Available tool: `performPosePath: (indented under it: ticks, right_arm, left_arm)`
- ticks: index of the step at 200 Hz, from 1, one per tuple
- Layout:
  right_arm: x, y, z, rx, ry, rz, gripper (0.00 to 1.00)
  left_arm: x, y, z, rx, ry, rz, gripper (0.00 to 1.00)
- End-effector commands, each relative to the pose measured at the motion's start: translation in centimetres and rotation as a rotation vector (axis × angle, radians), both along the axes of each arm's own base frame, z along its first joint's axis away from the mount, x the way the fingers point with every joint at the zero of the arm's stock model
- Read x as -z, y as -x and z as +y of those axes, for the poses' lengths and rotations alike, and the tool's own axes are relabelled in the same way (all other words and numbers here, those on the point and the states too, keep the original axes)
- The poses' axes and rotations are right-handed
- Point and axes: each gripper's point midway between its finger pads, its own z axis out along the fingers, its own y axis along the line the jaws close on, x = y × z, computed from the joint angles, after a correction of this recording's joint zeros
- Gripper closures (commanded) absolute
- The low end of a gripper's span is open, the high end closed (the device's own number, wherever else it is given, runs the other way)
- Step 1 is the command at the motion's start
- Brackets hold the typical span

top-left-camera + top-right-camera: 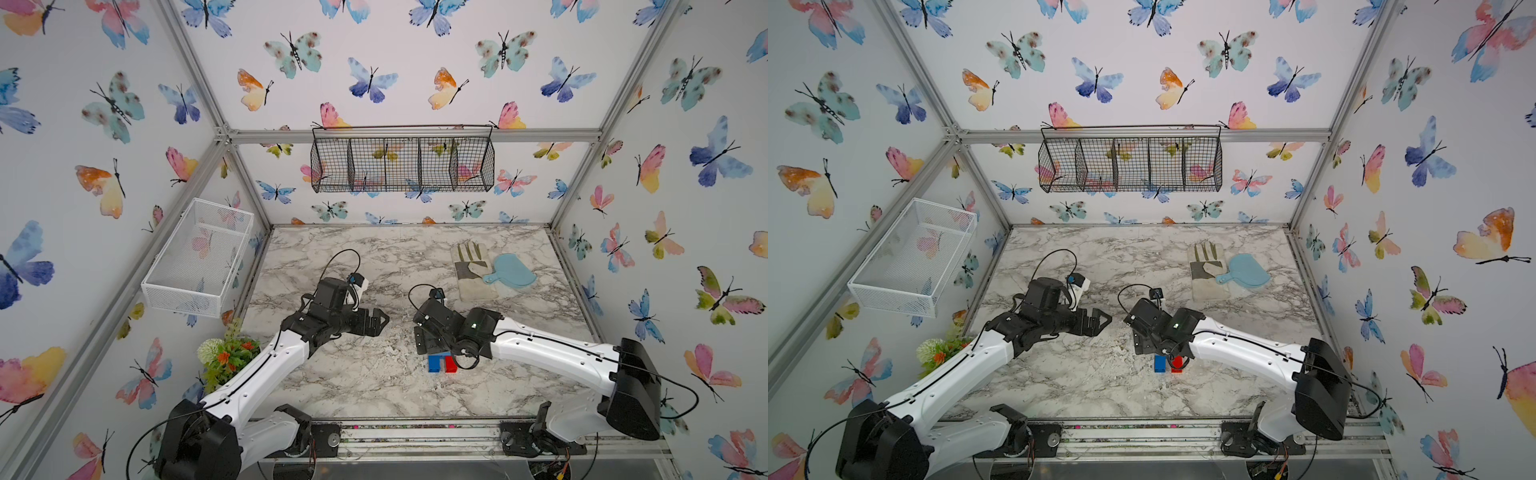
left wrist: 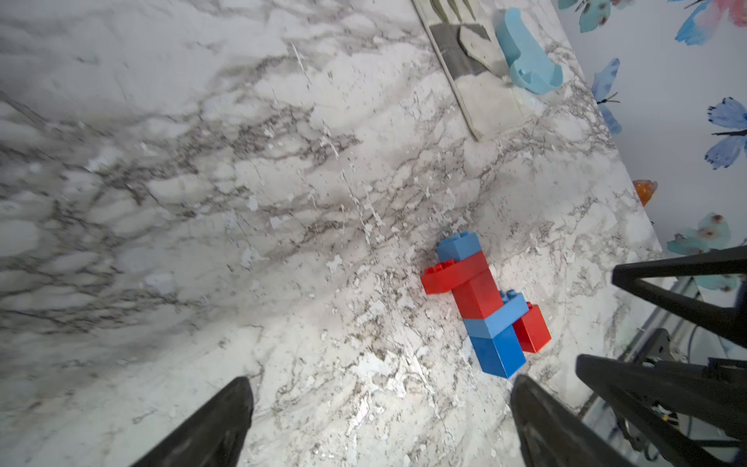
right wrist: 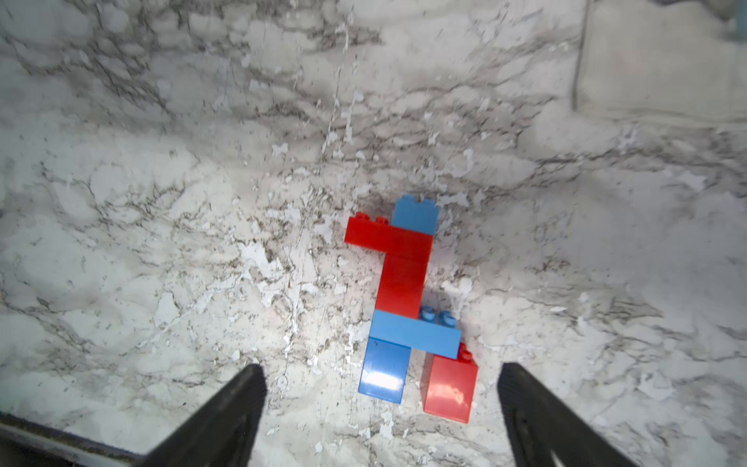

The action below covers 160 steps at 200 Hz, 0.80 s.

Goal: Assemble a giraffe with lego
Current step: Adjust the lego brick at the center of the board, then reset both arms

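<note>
Paddle [image 1: 513,272] touching glove [image 1: 471,282] — plant [image 1: 228,357] (flowering) well apart.

Arms [image 1: 257,365]: white shells, black joints [image 1: 631,386], looping black cables [image 1: 345,250].

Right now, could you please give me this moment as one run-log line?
giraffe: assembled, lying flat on table | right hand: open, empty | left hand: open, empty

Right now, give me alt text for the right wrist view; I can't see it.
A red-and-blue lego giraffe rests on the marble table, untouched, framed by the open right gripper. A work glove lies beyond it.
</note>
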Motion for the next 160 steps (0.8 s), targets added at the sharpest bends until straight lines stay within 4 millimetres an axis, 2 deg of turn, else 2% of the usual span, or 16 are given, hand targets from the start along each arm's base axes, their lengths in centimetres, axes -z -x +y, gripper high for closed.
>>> performPosePath:
  ticks: [1, 17, 35, 52, 67, 87, 96, 114, 136, 160]
  right_arm:
    - [-3.2, -3.2, -2.0, -0.028, 0.063, -0.189, 0.00]
    - [-4.6, -4.9, -3.2, -0.032, 0.054, -0.283, 0.00]
    - [-6.2, -6.8, -5.2, -0.027, 0.078, -0.422, 0.00]
    - [-6.4, -8.4, -7.4, -0.038, 0.113, -0.516, 0.00]
    - [-6.4, -9.7, -9.7, -0.021, 0.130, -0.610, 0.00]
    - [-6.7, -10.3, -12.3, 0.001, 0.119, -0.769, 0.00]
    - [-6.5, -10.7, -13.7, 0.022, 0.103, -0.808, 0.00]
    - [-5.1, -12.0, -16.5, 0.078, 0.087, -0.807, 0.01]
    - [-3.4, -13.3, -19.2, 0.132, 0.124, -0.791, 0.02]
    - [-2.8, -14.3, -21.4, 0.193, 0.119, -0.807, 0.02]
  left_arm:
    - [-1.7, -2.7, 1.5, -0.069, -0.095, -0.154, 0.02]
    - [-2.5, -4.0, 2.2, -0.086, -0.124, -0.240, 0.02]
    - [-3.0, -5.8, 3.9, -0.145, -0.192, -0.336, 0.02]
    - [-3.0, -7.3, 5.8, -0.208, -0.232, -0.403, 0.02]
    - [-2.5, -8.6, 8.1, -0.262, -0.231, -0.459, 0.01]
    - [-1.1, -9.4, 11.9, -0.372, -0.243, -0.520, 0.02]
    - [-0.7, -9.8, 13.6, -0.436, -0.227, -0.529, 0.02]
    - [0.7, -10.4, 15.4, -0.492, -0.218, -0.535, 0.02]
    - [1.7, -10.7, 17.0, -0.545, -0.232, -0.565, 0.02]
    - [1.4, -10.1, 17.9, -0.571, -0.230, -0.664, 0.02]
